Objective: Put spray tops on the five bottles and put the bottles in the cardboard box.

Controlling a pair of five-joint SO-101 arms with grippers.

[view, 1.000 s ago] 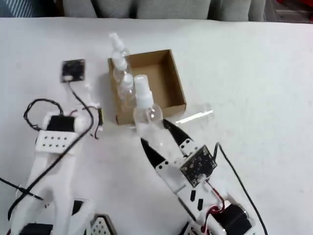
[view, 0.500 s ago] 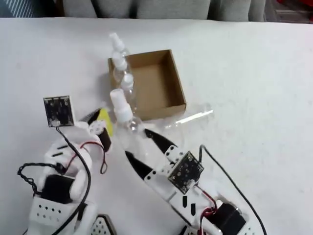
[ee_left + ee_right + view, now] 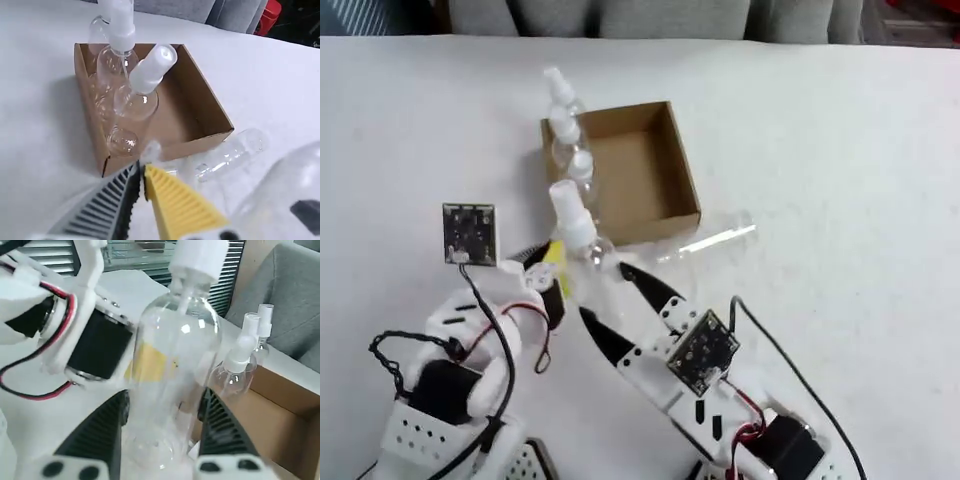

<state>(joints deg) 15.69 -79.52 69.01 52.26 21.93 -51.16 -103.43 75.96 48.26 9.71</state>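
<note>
The right pincer (image 3: 165, 407) was pinching a clear bottle (image 3: 175, 355) low on its body, one black finger on each side. A white spray top (image 3: 197, 257) sat on the bottle's neck above the fingers. From above, this pincer (image 3: 601, 290) held the bottle (image 3: 582, 245) out in front of its arm.

Just beside that bottle, across from the right pincer, was the left pincer (image 3: 142, 170), its grey and yellow fingers pressed together. Whether they touched the bottle could not be told.

A little ahead of the left pincer's tips stood the open cardboard box (image 3: 187, 112). Three capped bottles (image 3: 131, 97) were lined up inside along one wall, the nearest leaning into the box.

Ahead of the right pincer a lying bottle (image 3: 230, 150) rested on its side on the white table (image 3: 820, 150), just outside the box's near wall.
</note>
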